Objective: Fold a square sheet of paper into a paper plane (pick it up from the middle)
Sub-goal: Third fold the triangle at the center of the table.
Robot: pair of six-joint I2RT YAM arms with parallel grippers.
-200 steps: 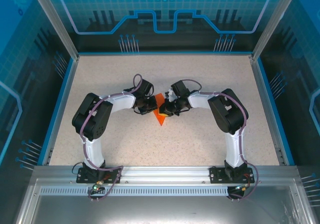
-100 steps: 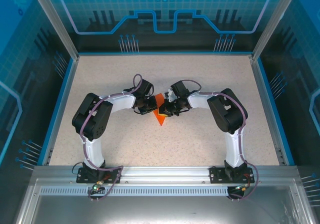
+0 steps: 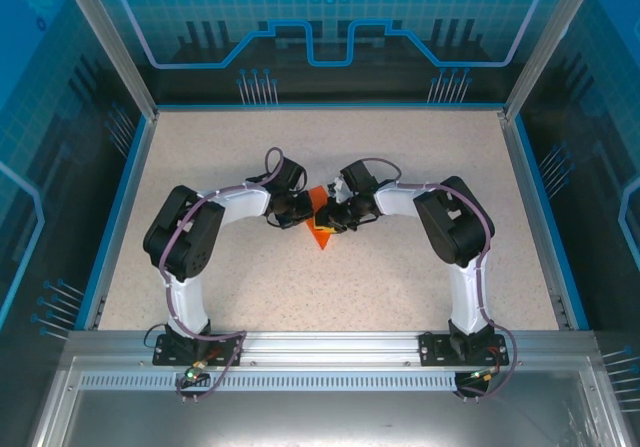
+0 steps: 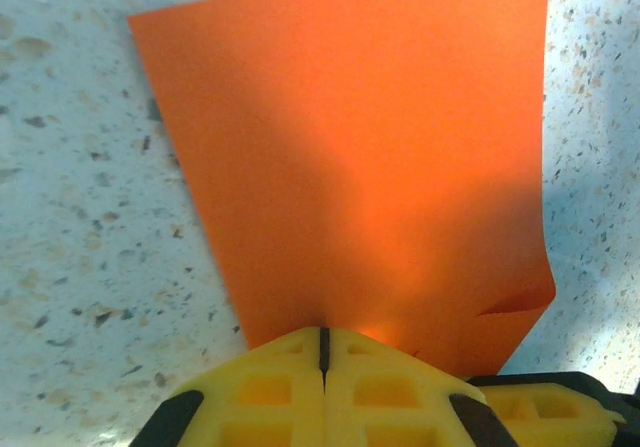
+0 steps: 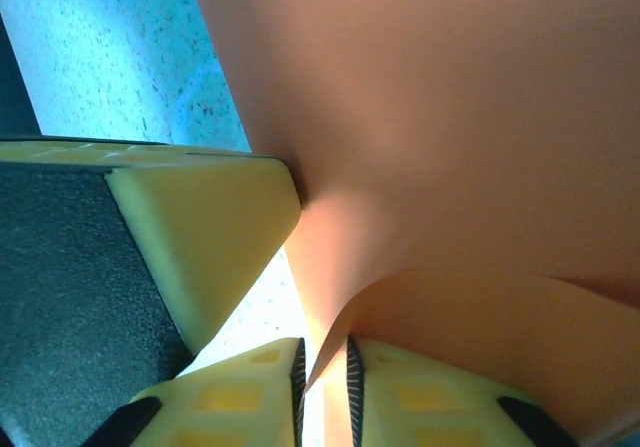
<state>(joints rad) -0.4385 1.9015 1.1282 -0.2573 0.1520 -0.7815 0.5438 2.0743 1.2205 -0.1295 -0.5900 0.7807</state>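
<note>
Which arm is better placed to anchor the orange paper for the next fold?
Left, likely. The left hand is shut on the edge of the folded bright orange paper sheet. The right hand has its jaws slightly apart around the sheet's curled edge, so it looks freer to go and crease.

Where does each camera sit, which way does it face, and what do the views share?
Top external: above and behind the bases, looking down at the table; both arms show, left tool and right tool meeting at the orange paper.
Left wrist: on the left arm, looking along its shut tool onto the paper.
Right wrist: on the right arm, close against the curled paper; its tool slightly parted.
Shared: the orange paper.
</note>
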